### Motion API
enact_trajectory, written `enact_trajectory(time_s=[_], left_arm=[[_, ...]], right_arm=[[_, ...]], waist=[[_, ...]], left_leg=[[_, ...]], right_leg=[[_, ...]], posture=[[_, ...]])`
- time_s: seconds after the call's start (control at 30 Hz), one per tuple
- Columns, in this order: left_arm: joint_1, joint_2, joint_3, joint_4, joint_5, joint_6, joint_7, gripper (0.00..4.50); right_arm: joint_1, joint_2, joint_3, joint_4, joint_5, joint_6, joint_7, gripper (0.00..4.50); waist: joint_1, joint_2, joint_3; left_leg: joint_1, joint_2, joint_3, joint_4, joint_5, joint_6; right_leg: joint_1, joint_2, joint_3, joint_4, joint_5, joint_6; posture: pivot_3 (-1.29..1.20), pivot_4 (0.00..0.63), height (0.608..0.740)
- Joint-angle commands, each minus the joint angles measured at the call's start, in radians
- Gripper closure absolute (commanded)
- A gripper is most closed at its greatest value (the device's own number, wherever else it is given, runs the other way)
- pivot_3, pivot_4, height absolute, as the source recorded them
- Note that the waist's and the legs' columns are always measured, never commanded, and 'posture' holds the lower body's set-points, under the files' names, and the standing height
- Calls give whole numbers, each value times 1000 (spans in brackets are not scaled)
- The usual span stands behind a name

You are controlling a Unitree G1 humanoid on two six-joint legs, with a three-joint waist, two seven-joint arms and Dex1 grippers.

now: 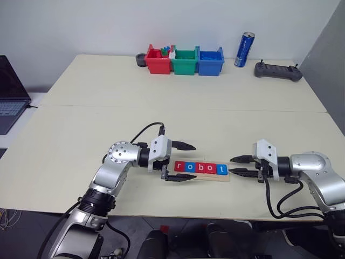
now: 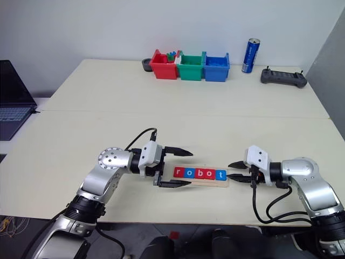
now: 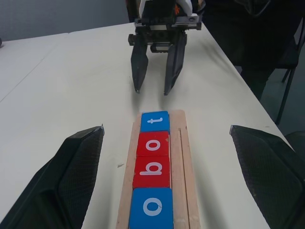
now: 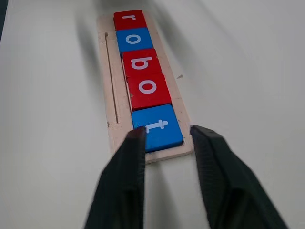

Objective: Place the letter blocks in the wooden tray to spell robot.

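A laptop (image 1: 9,91) sits at the far left, at about 9 o'clock on the table (image 1: 178,108). Next comes the left gripper (image 1: 182,162). Its two black fingers are spread wide open, one on each side of the left end of the wooden tray (image 1: 211,177). It holds nothing.

The tray lies at 6 o'clock, near the front edge of the table. The letter blocks (image 1: 200,168) sit in it in a row, touching each other. From left to right they are a red r, a blue o, a red b, a red o and a blue t. They spell robot.

At 12 o'clock, far back, stand a red bin (image 1: 157,61), a green bin (image 1: 185,61) and a blue bin (image 1: 211,61).

The right gripper (image 1: 237,165) sits just past the right end of the tray, by the blue t. Its fingers have a small gap between them and hold nothing.

A blue can (image 1: 244,49) and a dark controller (image 1: 278,70) sit at about 1 o'clock.
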State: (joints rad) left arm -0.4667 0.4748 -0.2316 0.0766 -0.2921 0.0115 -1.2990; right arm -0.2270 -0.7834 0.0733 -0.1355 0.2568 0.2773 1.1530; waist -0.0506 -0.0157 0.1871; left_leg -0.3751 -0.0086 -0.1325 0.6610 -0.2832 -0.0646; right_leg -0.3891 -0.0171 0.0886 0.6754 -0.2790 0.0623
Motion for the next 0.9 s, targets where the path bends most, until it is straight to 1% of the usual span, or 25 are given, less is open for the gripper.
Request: enact_trajectory(time_s=[0.03,0.07,0.4,0.9], left_arm=[[-18,-3,8,-17,-12,-12,-4,0],[-18,-2,9,-18,-12,-11,-4,0],[-13,2,11,-23,-11,-9,0,0],[-4,7,12,-31,-12,-8,1,0]], right_arm=[[10,10,24,-17,-31,-41,-22,4218],[11,10,28,-16,-36,-46,-24,4444],[5,9,59,29,-85,-102,-31,4444],[-4,17,83,62,-100,-125,-30,4444]], waist=[[0,0,0],[0,0,0],[0,0,0],[0,0,0]], left_leg=[[0,0,0,0,0,0],[0,0,0,0,0,0],[0,0,0,0,0,0],[0,0,0,0,0,0]], right_leg=[[0,0,0,0,0,0],[0,0,0,0,0,0],[0,0,0,0,0,0],[0,0,0,0,0,0]], posture=[[0,150,740],[0,150,740],[0,150,740],[0,150,740]])
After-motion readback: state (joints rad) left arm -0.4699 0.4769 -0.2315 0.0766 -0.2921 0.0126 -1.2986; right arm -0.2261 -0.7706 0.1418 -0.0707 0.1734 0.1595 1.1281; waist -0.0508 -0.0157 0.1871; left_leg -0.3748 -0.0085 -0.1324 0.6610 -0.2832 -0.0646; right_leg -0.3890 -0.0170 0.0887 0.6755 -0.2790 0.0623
